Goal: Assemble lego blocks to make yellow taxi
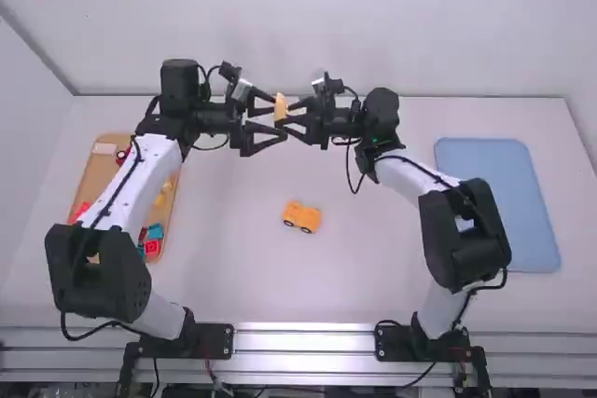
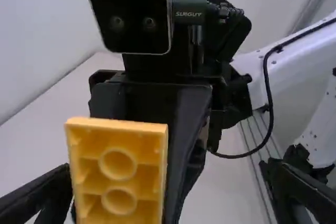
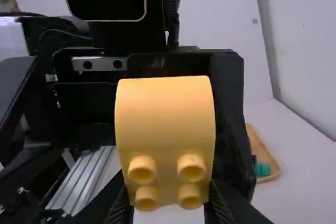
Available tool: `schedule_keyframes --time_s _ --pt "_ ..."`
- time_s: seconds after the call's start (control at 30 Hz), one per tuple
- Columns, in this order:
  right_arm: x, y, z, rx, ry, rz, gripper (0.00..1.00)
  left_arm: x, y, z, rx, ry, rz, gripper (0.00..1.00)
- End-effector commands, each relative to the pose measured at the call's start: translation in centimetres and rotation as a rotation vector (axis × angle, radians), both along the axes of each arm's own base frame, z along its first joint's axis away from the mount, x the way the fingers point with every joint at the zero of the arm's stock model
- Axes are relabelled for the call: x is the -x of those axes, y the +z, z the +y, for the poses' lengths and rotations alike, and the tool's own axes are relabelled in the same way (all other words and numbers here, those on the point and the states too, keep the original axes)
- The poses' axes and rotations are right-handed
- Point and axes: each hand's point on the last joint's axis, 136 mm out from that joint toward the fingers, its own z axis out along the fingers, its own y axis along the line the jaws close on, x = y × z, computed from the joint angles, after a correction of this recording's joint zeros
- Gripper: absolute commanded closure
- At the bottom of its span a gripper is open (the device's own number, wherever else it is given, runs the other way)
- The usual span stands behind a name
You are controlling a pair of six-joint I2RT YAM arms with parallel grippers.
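A curved, four-studded yellow plastic block (image 3: 165, 114), partly cut off in the left wrist view, is clasped by the right gripper (image 1: 290, 116) near the widely spread left gripper (image 1: 271, 120).

There are two arms, the left arm (image 1: 140, 182) based toward seven o'clock in the high view and the right arm (image 1: 418, 180) toward five, with two grippers, the left gripper (image 1: 279, 124) and the right gripper (image 1: 285, 113), both near twelve. One yellow block (image 1: 281, 109) is also near twelve, with four studs (image 3: 191, 167) in the right wrist view and two round tubes (image 2: 118, 164) in the left. One yellow car body (image 1: 297, 213), two wheels showing, lies near the middle. Two trays: one wooden tray (image 1: 104, 149) at nine, its small blocks (image 1: 153, 247) too crowded to count, and one blue tray (image 1: 494, 193) at three.
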Motion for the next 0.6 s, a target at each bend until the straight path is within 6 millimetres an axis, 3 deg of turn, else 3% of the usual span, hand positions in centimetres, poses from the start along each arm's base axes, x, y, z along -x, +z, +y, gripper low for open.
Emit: schedule_keyframes --time_s 0.0,0.23,0.43,0.57 --pt "-1.5 0.5 -1.2 0.001 -0.06 -0.047 0.68 -1.3 -0.4 1.3 -0.019 0.099 0.072 0.01" --pt "-6.0 -3.1 -4.1 0.105 -0.279 0.027 0.69 -2.8 -1.2 4.0 -0.041 0.205 0.112 0.01" --pt "-7.6 -5.9 -6.5 0.265 -0.445 0.072 0.69 -4.0 -2.3 6.1 -0.075 0.308 0.154 0.01" --pt "-7.3 -7.9 -8.4 0.441 -0.566 0.102 0.73 -5.0 -3.6 6.9 -0.131 0.394 0.187 0.01"
